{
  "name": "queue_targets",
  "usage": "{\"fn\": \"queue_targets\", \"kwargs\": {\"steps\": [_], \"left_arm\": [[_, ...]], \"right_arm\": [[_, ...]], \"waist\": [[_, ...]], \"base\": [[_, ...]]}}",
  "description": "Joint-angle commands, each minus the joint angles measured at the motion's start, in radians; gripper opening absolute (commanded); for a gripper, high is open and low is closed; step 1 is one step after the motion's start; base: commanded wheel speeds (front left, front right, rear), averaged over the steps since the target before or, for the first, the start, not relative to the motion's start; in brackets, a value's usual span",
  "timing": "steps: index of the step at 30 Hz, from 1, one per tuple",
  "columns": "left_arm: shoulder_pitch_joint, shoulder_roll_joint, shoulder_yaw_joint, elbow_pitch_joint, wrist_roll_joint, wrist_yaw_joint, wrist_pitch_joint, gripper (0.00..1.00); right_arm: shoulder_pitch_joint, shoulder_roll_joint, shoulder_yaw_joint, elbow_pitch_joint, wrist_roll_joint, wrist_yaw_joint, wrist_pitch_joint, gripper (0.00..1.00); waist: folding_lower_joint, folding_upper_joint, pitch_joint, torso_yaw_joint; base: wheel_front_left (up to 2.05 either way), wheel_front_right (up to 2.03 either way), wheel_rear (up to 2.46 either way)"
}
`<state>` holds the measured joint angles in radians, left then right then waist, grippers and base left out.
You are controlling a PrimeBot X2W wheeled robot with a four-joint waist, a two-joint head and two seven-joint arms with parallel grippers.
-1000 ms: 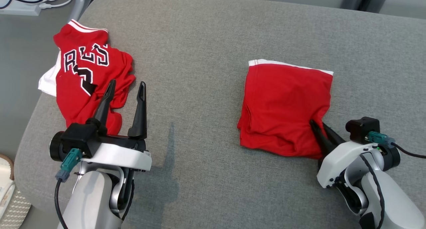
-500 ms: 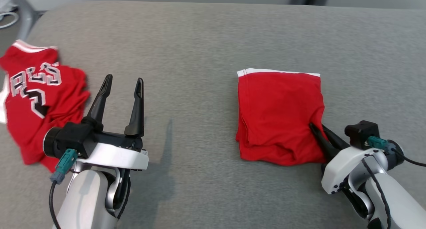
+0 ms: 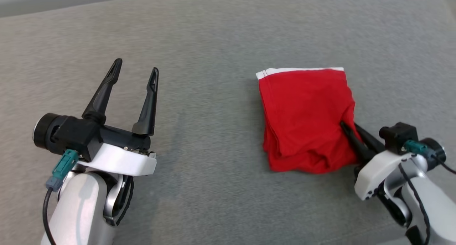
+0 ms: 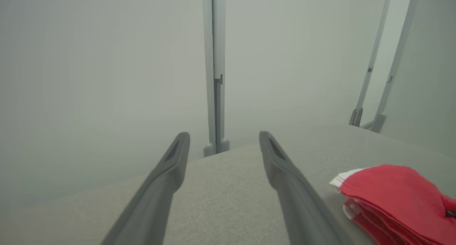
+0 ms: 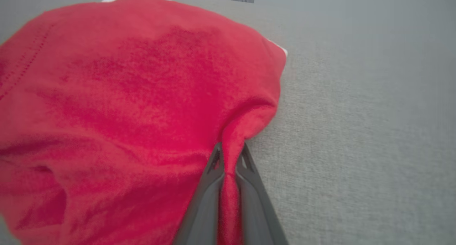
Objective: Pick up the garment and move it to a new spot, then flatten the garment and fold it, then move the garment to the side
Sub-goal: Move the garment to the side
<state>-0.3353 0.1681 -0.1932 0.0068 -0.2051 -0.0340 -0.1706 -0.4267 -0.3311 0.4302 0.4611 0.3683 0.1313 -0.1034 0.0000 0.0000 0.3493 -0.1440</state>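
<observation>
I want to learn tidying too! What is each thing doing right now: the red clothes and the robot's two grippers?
Red folded garment with white trim: folded, lying on the grey fabric surface, right edge pinched.
Left gripper: open, holding nothing.
Right gripper: shut on the garment's right edge.

1. One garment (image 3: 306, 116), red with white trim.
2. Two grippers: one left gripper (image 3: 136, 66) and one right gripper (image 3: 350, 125).
3. Four dark fingers (image 3: 101, 95) in total, two per gripper.
4. Two teal connectors (image 3: 61, 168), one at each wrist.
5. Two dark cables (image 3: 44, 213), one leading from each connector.
6. One grey padded surface (image 3: 213, 42).
7. Three pale posts (image 4: 214, 70) in the left wrist view: one at centre, two at the right.
</observation>
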Motion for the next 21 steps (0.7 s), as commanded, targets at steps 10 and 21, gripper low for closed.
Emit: {"fn": "queue_targets", "kwargs": {"steps": [10,21], "left_arm": [[-0.063,0.053,-0.015,-0.131,0.040,-0.007,0.084,1.00],[-0.150,0.078,-0.056,-0.223,0.073,-0.026,0.138,1.00]], "right_arm": [[-0.255,-0.135,0.078,0.061,-0.042,-0.001,-0.087,0.00],[-0.452,-0.275,0.000,0.241,-0.012,-0.001,-0.123,0.00]], "waist": [[0.0000,0.0000,0.171,-0.168],[0.0000,0.0000,0.296,-0.179]], "base": [[0.00,0.00,0.00],[0.00,0.00,0.00]]}}
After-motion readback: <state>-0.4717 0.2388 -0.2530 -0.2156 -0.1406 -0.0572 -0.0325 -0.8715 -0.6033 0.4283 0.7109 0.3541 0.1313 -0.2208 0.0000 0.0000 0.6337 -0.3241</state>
